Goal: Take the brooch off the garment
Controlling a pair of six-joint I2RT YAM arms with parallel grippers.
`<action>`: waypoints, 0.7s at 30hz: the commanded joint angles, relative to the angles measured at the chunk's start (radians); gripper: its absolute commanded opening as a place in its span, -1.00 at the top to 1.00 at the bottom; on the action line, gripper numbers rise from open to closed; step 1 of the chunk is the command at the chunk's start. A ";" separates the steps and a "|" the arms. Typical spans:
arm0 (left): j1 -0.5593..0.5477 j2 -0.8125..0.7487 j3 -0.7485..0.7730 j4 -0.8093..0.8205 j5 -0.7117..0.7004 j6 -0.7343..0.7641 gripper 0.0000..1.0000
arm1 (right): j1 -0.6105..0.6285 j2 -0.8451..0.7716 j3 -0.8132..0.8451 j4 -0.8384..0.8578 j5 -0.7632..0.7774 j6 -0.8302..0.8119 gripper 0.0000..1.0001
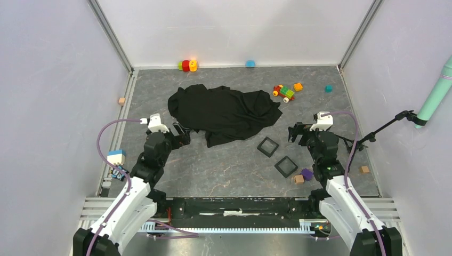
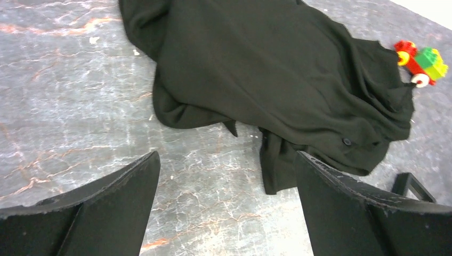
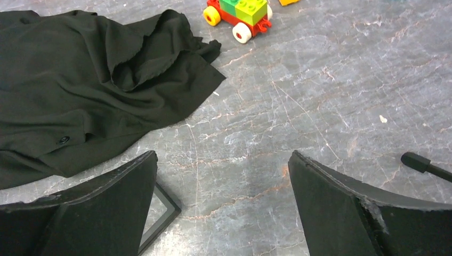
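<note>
Left end effector [image 2: 226, 156], right end effector [image 3: 222, 154], open

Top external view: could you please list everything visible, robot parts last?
garment: one, black, crumpled mid-table.
brooch: none visible.
square frames: two, black, near-right of the garment.
toy vehicle: one, red-green-yellow, right of the garment.
brick cluster: one, green-red-yellow, far side.
orange block: one, orange, beside the toy vehicle.
teal block: one, teal, far right.
blue block: one, blue, far side.
purple block: one, purple, near-right of the frames.
tan blocks: three, tan, one beside the purple block, two near the side edges.
blue-and-white block: one, near-left side.
teal cylinder: one, teal, right side.
left end effector: one, black, open, near the garment's near-left edge.
right end effector: one, black, open, right of the garment.
</note>
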 commanded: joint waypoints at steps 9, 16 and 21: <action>-0.003 -0.074 -0.076 0.105 0.080 0.085 -1.00 | -0.001 0.113 0.046 -0.045 -0.002 0.059 -0.96; -0.003 0.092 -0.084 0.265 0.204 0.030 -1.00 | 0.024 0.249 0.068 0.071 -0.035 0.146 -0.90; -0.003 0.228 -0.052 0.290 0.243 0.003 -1.00 | 0.092 0.408 0.121 0.162 -0.093 0.221 -0.75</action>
